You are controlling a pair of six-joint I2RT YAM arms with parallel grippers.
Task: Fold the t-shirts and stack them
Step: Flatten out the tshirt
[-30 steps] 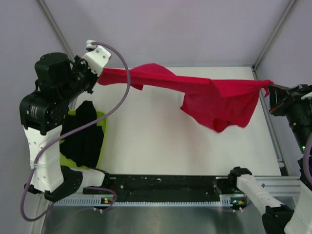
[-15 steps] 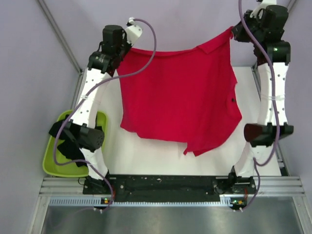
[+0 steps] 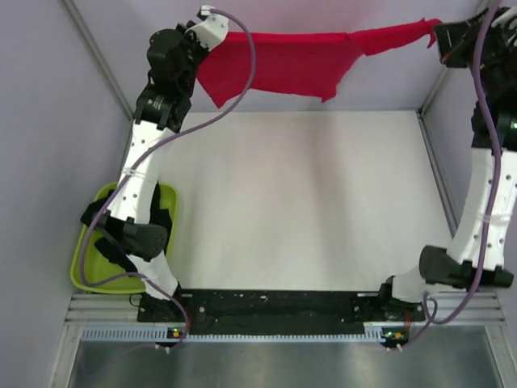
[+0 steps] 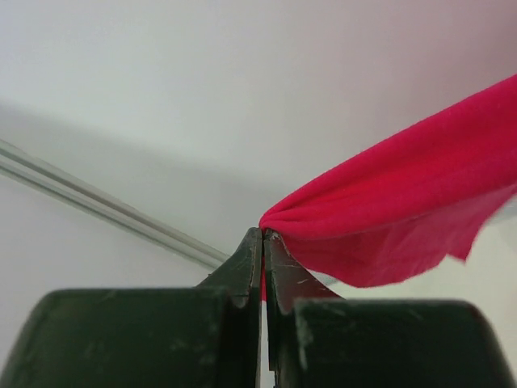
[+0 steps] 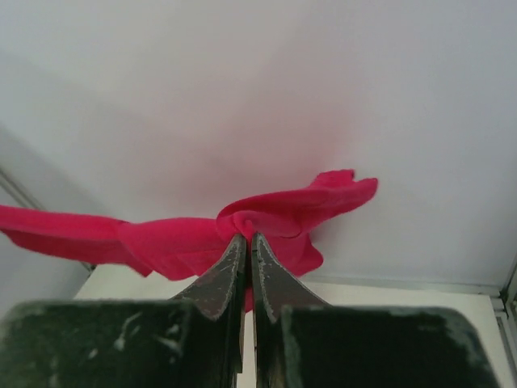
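Observation:
The red t-shirt [image 3: 283, 65] is stretched in the air between both grippers, high over the far edge of the table, hanging as a narrow band against the back wall. My left gripper [image 3: 216, 34] is shut on its left end; its wrist view shows the cloth [image 4: 388, 218] pinched at the closed tips [image 4: 263, 234]. My right gripper [image 3: 440, 34] is shut on the right end; its wrist view shows bunched red cloth [image 5: 266, 222] at the closed tips [image 5: 246, 238]. Black cloth [image 3: 109, 250] lies in the green tub, partly hidden by the left arm.
The lime-green tub [image 3: 85, 267] sits off the table's left side beside the left arm's base. The white table top [image 3: 299, 202] lies below the shirt. Frame posts stand at the back corners [image 3: 97, 56].
Both grippers have gone further up and back with the red shirt. The shirt, hanging broad over the table half a second ago, now shows as a narrow band at the back wall.

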